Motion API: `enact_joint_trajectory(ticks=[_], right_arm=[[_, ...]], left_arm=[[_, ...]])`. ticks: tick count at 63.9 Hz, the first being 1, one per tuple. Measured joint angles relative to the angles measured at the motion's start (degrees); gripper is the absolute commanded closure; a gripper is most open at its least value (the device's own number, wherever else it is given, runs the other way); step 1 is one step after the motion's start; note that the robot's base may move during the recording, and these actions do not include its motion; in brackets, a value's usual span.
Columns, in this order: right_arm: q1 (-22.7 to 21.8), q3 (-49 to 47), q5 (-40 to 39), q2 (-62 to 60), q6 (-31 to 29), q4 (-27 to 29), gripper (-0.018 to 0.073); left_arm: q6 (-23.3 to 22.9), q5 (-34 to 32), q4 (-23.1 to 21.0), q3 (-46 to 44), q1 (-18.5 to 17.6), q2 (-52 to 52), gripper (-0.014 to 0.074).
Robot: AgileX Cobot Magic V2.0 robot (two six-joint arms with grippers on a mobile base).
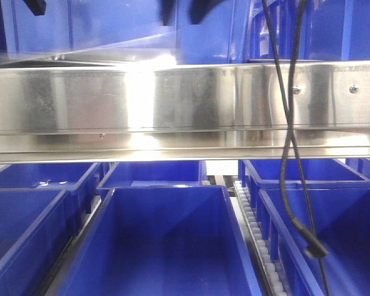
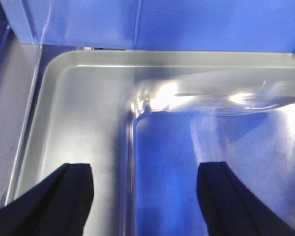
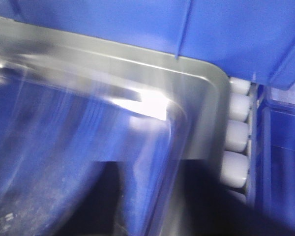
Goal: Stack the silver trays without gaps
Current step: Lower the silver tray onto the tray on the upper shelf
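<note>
In the left wrist view a lower silver tray (image 2: 83, 113) lies flat, and an upper silver tray (image 2: 201, 147) sits over it, blurred and offset to the right. My left gripper (image 2: 145, 196) is open, its fingers (image 2: 73, 196) standing either side of the upper tray's left wall without touching it. In the right wrist view the lower tray's rim (image 3: 206, 93) shows at the corner, with the blurred upper tray (image 3: 78, 147) above it. My right gripper (image 3: 152, 196) has its jaws apart around the upper tray's right wall. In the front view only a blurred tray edge (image 1: 123, 44) shows.
A long steel rail (image 1: 185, 105) with screws crosses the front view. Blue bins (image 1: 166, 246) stand below it, and a black cable (image 1: 293, 142) hangs at the right. A blue bin wall (image 2: 162, 24) stands behind the trays. White rollers (image 3: 236, 132) run along the right.
</note>
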Motion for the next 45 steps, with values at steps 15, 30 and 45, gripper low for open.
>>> enact_joint_trajectory(ticks=[15, 30, 45], right_arm=[[0.0, 0.0, 1.2, 0.0, 0.4, 0.2, 0.0297], [0.0, 0.0, 2.4, 0.0, 0.5, 1.7, 0.0425], [0.0, 0.0, 4.4, 0.0, 0.5, 2.0, 0.0636]], left_arm=[[0.0, 0.0, -0.1, 0.0, 0.0, 0.0, 0.023], [0.0, 0.0, -0.2, 0.0, 0.0, 0.0, 0.043], [0.0, 0.0, -0.2, 0.0, 0.0, -0.1, 0.0592]])
